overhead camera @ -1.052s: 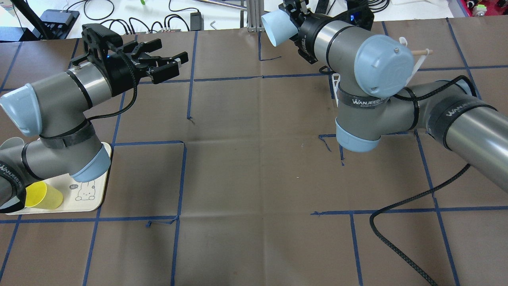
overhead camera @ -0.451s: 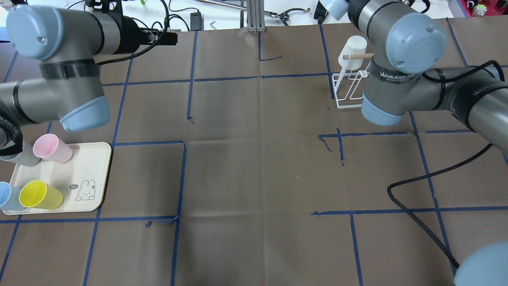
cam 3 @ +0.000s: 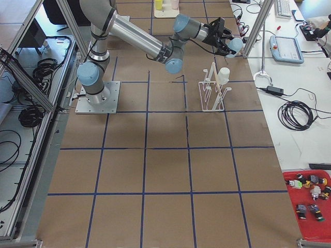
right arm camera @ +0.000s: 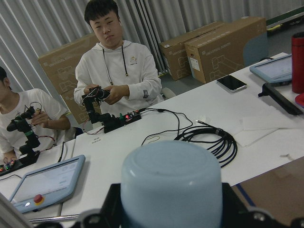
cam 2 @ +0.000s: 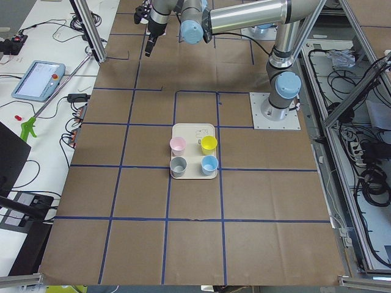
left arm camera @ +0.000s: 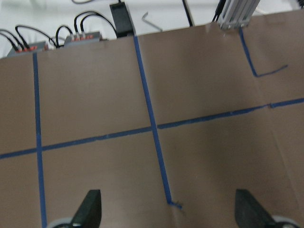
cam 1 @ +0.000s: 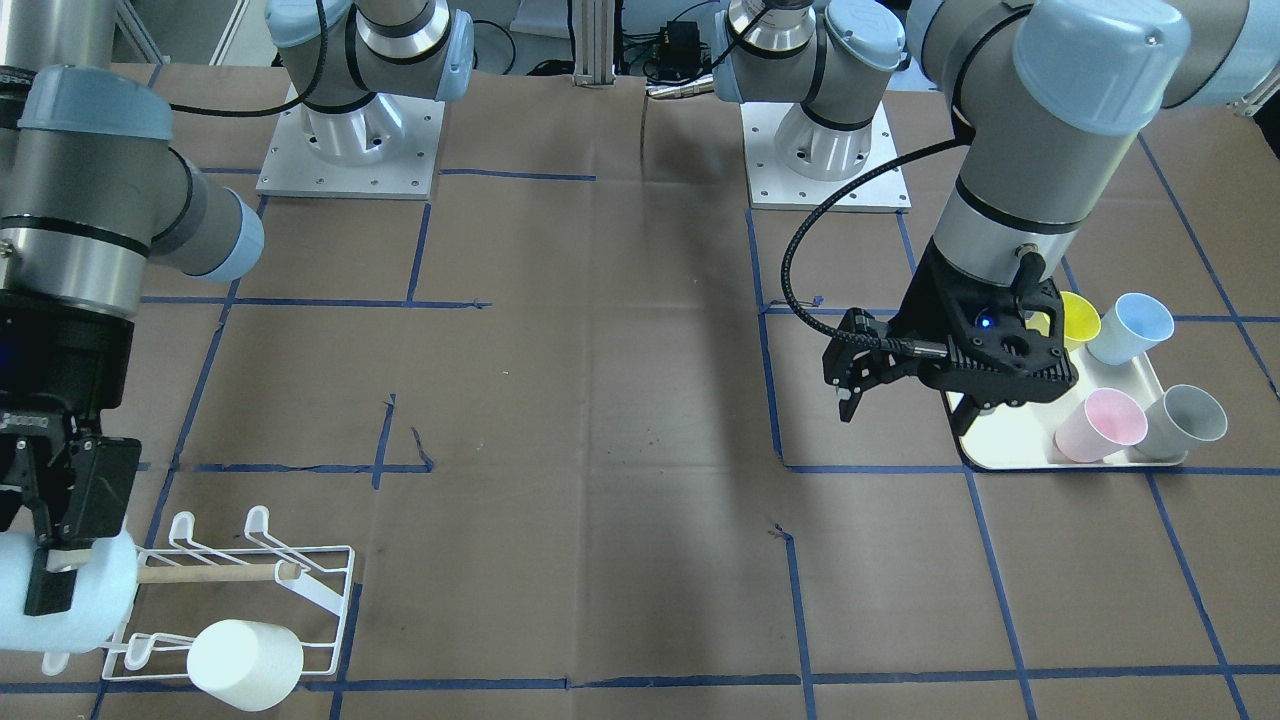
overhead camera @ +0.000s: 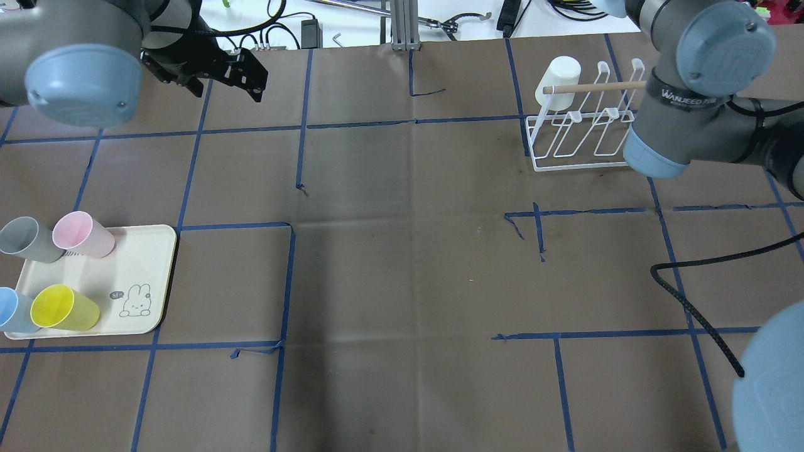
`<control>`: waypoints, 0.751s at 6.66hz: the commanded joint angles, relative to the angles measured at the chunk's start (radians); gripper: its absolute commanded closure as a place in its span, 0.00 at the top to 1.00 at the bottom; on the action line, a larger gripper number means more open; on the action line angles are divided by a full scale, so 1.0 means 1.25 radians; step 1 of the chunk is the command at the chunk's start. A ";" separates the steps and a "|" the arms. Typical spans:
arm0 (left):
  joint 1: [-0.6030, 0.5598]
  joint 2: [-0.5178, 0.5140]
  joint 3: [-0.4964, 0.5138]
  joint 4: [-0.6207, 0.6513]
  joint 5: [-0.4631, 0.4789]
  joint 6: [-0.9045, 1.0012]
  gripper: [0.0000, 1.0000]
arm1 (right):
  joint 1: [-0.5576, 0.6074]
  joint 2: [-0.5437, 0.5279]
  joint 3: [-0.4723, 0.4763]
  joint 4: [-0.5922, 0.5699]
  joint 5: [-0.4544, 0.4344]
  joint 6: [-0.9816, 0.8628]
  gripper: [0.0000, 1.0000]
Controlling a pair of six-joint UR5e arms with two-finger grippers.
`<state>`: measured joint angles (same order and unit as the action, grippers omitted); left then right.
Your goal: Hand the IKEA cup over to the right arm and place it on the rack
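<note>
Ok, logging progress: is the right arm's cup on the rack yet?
Off: the right gripper holds the cup in the air, clear of the rack.

Taped brown table (overhead camera: pixel 402 263): rack (overhead camera: pixel 575 141), tray (overhead camera: pixel 147 251)

The cup (cam 1: pixel 95 620) sits in the right tool (cam 1: pixel 60 585), the rack (cam 1: pixel 220 573) beside and below it with a second cup (cam 1: pixel 245 665) at its other end. The tray (cam 1: pixel 1010 440) of four cups (cam 1: pixel 1100 425) lies on the counter (cam 1: pixel 600 400) below and behind the left tool (cam 1: pixel 905 412).

We see a robotics lab: blue-taped brown table (cam 3: pixel 165 175), grey teach pendant (cam 3: pixel 286 49) at two o'clock, black cable coil (cam 3: pixel 297 114) at three.
</note>
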<state>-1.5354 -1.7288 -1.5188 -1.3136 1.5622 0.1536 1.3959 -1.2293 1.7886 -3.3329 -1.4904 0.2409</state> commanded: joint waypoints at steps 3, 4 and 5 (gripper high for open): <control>-0.005 0.094 -0.004 -0.228 0.001 -0.156 0.99 | -0.078 0.055 -0.001 -0.022 -0.004 -0.326 0.17; -0.005 0.102 -0.010 -0.235 0.001 -0.186 0.99 | -0.077 0.087 -0.004 -0.089 -0.004 -0.325 0.17; -0.006 0.103 -0.026 -0.234 -0.002 -0.196 0.99 | -0.076 0.126 -0.009 -0.129 -0.003 -0.325 0.17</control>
<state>-1.5418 -1.6064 -1.5331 -1.6026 1.5623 -0.0643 1.3008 -1.1217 1.7832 -3.4317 -1.4951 -0.1590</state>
